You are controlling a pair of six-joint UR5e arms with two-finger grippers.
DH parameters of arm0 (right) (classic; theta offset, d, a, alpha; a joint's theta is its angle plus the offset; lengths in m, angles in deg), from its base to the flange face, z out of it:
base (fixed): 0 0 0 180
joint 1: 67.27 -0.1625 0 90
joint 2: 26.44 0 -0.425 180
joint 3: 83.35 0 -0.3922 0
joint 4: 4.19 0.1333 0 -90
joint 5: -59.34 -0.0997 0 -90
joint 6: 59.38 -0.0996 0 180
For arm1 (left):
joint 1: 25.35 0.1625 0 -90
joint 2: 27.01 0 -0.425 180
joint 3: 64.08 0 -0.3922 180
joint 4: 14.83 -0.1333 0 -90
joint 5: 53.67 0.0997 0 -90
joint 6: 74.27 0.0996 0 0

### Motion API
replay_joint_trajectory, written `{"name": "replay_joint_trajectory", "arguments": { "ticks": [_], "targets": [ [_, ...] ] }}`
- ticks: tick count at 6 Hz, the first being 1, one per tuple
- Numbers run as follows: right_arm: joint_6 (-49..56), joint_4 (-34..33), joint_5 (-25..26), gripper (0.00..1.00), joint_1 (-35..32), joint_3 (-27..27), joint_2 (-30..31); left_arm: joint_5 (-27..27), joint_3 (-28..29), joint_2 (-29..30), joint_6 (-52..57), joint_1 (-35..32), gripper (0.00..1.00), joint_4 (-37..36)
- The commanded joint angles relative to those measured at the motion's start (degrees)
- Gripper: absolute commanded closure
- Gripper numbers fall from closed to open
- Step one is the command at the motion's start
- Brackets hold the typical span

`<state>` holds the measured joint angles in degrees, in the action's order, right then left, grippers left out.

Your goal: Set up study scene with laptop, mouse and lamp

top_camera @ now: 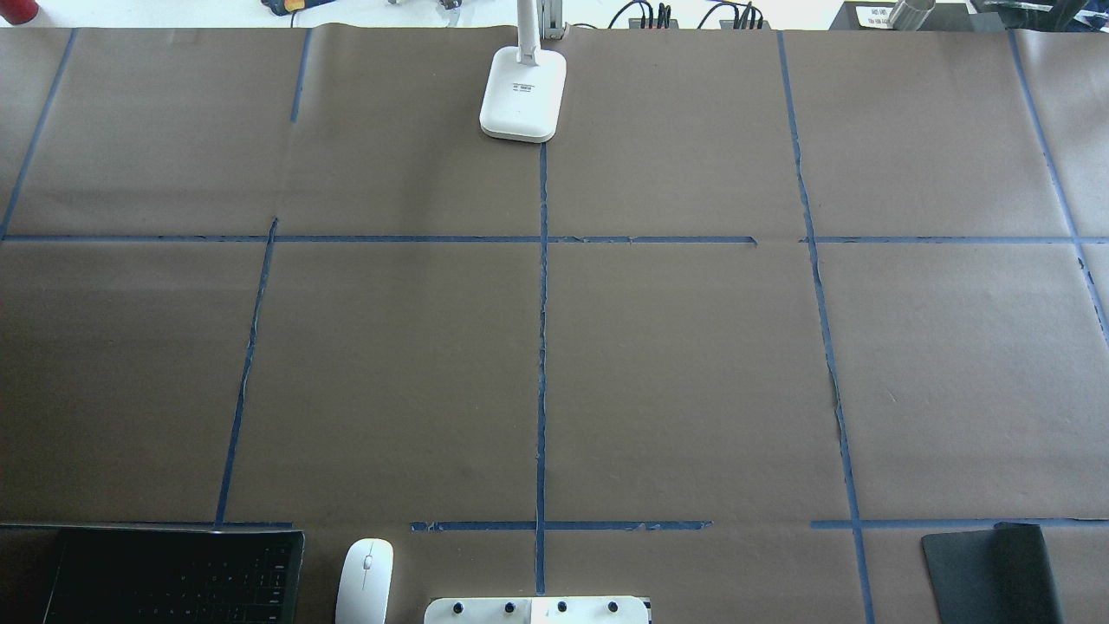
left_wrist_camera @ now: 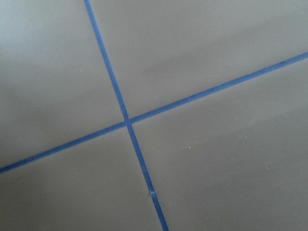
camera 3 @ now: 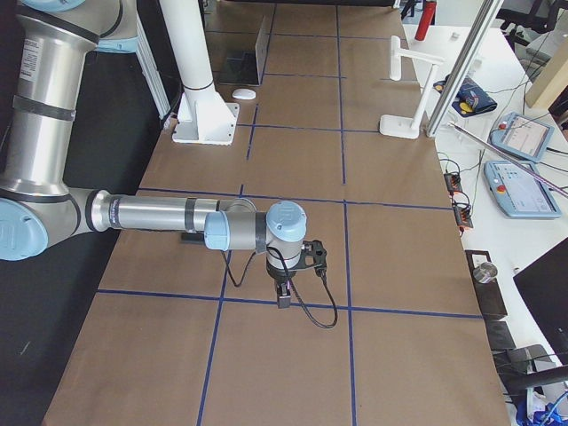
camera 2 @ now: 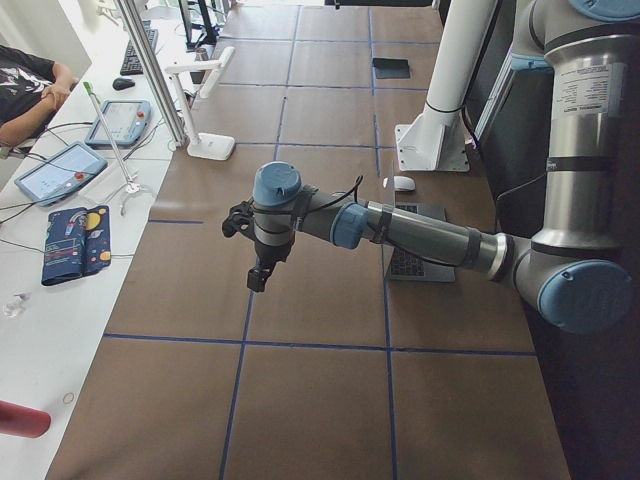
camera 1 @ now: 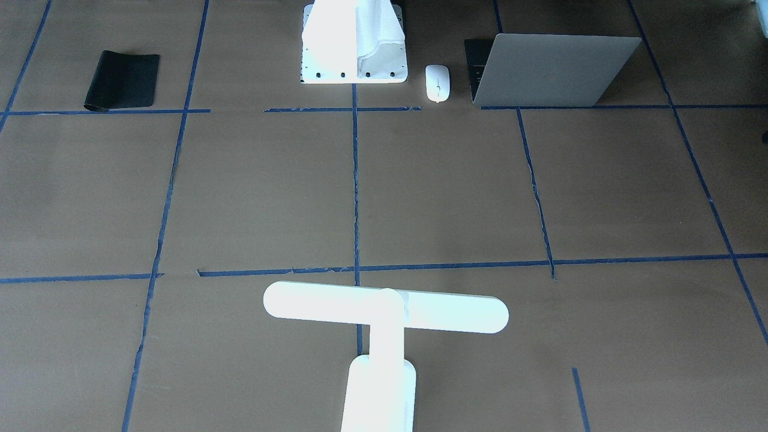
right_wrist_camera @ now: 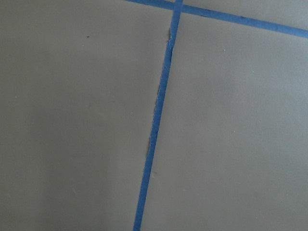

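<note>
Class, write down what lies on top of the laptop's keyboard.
Nothing rests on the black keys of the laptop visible from overhead. The rest of its deck runs off that frame, and in the front-facing view the raised lid covers nearly all of it.

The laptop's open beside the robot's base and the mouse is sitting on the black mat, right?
Not quite. The mouse is not on the black mat; it lies on the bare brown paper between the white pedestal and the laptop, with the mat apart on the pedestal's other side. The front-facing view shows this. The laptop is open, as you said.
</note>
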<state>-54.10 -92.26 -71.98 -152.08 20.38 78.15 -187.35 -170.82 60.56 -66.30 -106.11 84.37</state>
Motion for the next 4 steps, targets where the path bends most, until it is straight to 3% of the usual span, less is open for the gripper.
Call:
{"name": "replay_joint_trajectory", "arguments": {
  "ticks": [1,3,4],
  "targets": [
    [0.0,0.1,-1.0,0.0,0.0,-0.2,0.0,-1.5,-2.4,0.3,-1.8,10.3,0.0,11.9],
    [-0.1,0.3,-1.1,0.0,0.1,-0.1,0.0,-3.2,-8.2,-0.6,-0.3,14.5,0.0,12.6],
    [-0.1,0.4,-1.1,0.0,0.1,-0.2,0.0,-3.2,-13.4,-4.0,1.6,18.4,0.0,12.5]
  ]
}}
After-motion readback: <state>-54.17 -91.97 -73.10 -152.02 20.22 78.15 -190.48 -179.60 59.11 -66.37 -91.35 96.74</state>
